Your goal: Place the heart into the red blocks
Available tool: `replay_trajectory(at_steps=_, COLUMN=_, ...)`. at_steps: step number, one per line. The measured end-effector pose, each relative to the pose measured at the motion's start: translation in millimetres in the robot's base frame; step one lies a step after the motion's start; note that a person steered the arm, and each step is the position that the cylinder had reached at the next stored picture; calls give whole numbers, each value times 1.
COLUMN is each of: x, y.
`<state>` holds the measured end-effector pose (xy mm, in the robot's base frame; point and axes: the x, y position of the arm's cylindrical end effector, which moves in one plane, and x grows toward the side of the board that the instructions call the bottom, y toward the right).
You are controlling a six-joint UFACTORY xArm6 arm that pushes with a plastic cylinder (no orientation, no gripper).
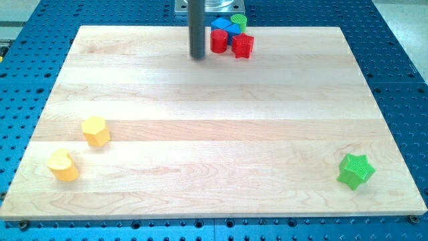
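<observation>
The yellow heart block (pixel 63 165) lies near the view's bottom left of the wooden board (pixel 214 134). Two red blocks sit at the view's top centre: a red cylinder (pixel 219 41) and a red star-like block (pixel 243 45). Behind them are a blue block (pixel 220 25), a second blue block (pixel 233 27) and a green block (pixel 239 20). My tip (pixel 197 56) rests on the board just left of the red cylinder, a small gap apart, far from the heart.
A yellow hexagon block (pixel 95 130) lies just above and right of the heart. A green star block (pixel 355 171) lies at the view's bottom right. The board sits on a blue perforated table (pixel 401 53).
</observation>
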<state>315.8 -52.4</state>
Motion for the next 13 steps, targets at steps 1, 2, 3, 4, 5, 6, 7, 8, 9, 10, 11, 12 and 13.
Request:
replay_trajectory(at_steps=1, x=104, y=10)
replay_trajectory(at_steps=2, x=213, y=3)
replay_trajectory(at_steps=3, x=257, y=-87)
replay_trajectory(at_steps=4, x=247, y=-146)
replay_trajectory(at_steps=5, x=294, y=-144)
replay_trajectory(at_steps=6, x=278, y=-203)
replay_trajectory(at_steps=7, x=226, y=-209)
replay_trajectory(at_steps=8, x=205, y=-156)
replay_trajectory(at_steps=9, x=206, y=-136)
replay_trajectory(at_steps=10, x=261, y=-139)
replay_trajectory(at_steps=11, x=260, y=-82)
replay_trajectory(at_steps=12, x=201, y=-81)
replay_trajectory(at_steps=13, x=156, y=-120)
